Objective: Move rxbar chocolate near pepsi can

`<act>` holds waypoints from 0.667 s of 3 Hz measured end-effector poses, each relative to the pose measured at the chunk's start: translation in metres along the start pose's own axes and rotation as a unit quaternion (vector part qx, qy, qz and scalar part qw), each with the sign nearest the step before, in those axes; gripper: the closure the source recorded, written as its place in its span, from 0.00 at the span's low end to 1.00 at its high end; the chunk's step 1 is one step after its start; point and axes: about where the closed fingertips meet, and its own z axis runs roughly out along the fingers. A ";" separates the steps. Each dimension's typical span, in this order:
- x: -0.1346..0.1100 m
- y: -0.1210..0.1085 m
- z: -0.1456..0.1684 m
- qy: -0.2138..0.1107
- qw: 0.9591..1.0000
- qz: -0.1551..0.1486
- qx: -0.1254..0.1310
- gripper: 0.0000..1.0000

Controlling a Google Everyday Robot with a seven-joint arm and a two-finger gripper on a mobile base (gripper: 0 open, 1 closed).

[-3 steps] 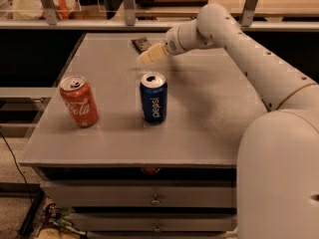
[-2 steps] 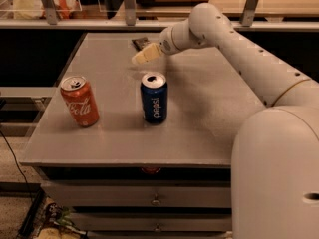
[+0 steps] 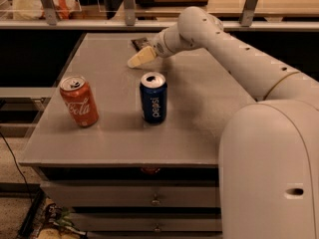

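Note:
The pepsi can (image 3: 153, 97) stands upright at the middle of the grey table (image 3: 199, 108), dark blue with a silver top. The rxbar chocolate (image 3: 139, 42) is a small dark flat bar lying near the table's far edge, partly hidden behind my arm. My gripper (image 3: 139, 58) reaches in from the right, with its cream tip just in front of the bar and a little behind the pepsi can. I cannot tell whether it touches the bar.
An orange-red Coca-Cola can (image 3: 79, 101) stands upright at the left front of the table. My arm (image 3: 234, 54) crosses the right back of the table. A railing and shelf (image 3: 124, 21) run behind the table's far edge. Drawers (image 3: 129, 198) sit below.
My gripper has moved a little to the left near the bar. Both cans have stayed in place.

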 end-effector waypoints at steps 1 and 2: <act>0.007 -0.002 0.010 0.005 1.000 0.013 -0.001 0.18; 0.005 -0.002 0.008 0.004 1.000 0.013 -0.001 0.41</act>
